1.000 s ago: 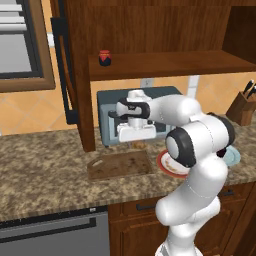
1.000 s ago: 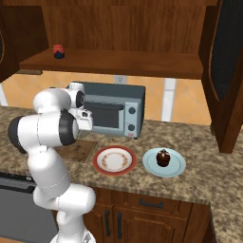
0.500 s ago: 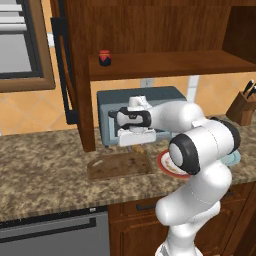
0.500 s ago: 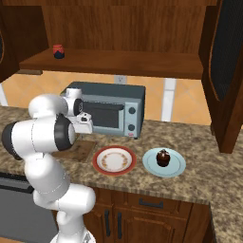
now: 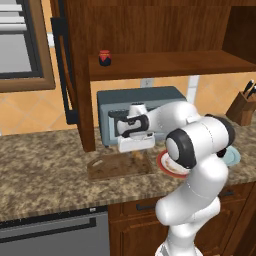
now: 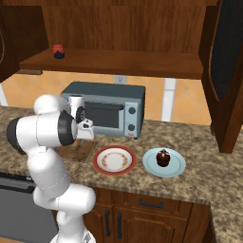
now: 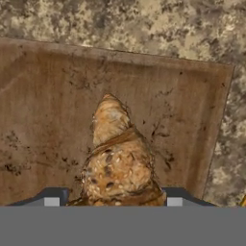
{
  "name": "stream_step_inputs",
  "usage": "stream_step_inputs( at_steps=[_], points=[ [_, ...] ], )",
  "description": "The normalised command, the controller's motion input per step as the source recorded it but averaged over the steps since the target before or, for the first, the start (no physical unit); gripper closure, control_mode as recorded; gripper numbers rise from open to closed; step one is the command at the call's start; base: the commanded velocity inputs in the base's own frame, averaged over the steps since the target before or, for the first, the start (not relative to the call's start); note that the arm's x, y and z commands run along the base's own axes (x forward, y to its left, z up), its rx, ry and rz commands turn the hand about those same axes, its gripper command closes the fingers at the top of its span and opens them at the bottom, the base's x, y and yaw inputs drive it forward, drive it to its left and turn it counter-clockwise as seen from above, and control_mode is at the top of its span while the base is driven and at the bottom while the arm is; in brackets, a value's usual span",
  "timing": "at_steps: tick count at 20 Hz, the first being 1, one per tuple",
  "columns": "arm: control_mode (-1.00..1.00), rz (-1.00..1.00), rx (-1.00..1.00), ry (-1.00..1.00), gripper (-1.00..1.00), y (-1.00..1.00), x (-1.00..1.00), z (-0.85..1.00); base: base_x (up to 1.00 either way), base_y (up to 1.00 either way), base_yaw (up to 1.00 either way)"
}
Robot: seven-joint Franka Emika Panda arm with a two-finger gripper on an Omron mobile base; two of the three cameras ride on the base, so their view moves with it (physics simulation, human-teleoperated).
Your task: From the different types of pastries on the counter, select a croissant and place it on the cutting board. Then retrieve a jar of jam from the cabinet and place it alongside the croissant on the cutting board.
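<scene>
Centrally in the hand view, the croissant [image 7: 116,161] sits between the two dark finger tips of the tool [image 7: 113,202], one tip at each side of its near end; the tool is clenched on the croissant, and the pastry's far tip points toward the top of the frame over the cutting board [image 7: 43,120]; whether the croissant touches the wood cannot be told. In the left base view the tool [image 5: 136,151] hangs just above the right end of the cutting board [image 5: 112,166] at mid-frame, a scrap of golden croissant [image 5: 137,155] showing beneath it; the board lies on the speckled tabletop [image 5: 35,175], in front of the grey toaster oven [image 5: 107,102]. Just right of the board is a red-rimmed plate [image 6: 114,159], and right of that a pale blue plate [image 6: 176,165] carrying a round dark pastry [image 6: 163,157]. At upper left of the left base view the jar of jam [image 5: 104,57] stands on the shelf of the open cabinet [image 5: 165,64], near its left end; a knife block [image 5: 242,107] stands at the right edge. No writing, brand or label can be read on the jar, the oven or the board.
</scene>
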Motion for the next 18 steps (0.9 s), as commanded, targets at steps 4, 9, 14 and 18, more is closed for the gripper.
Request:
stream_step_inputs(
  at_steps=[4,9,14,18],
  points=[
    [-1.00,0.00,0.00,0.00,1.00,0.02,0.23,-0.27,0.00,0.00,0.00],
    [-1.00,-0.01,0.00,0.00,1.00,0.01,0.05,-0.20,0.00,0.00,0.00],
    [-1.00,-0.02,0.00,0.00,1.00,0.02,0.01,-0.27,0.00,0.00,0.00],
    [-1.00,-0.02,0.00,0.00,1.00,0.04,0.01,-0.34,0.00,0.00,0.00]
  ],
)
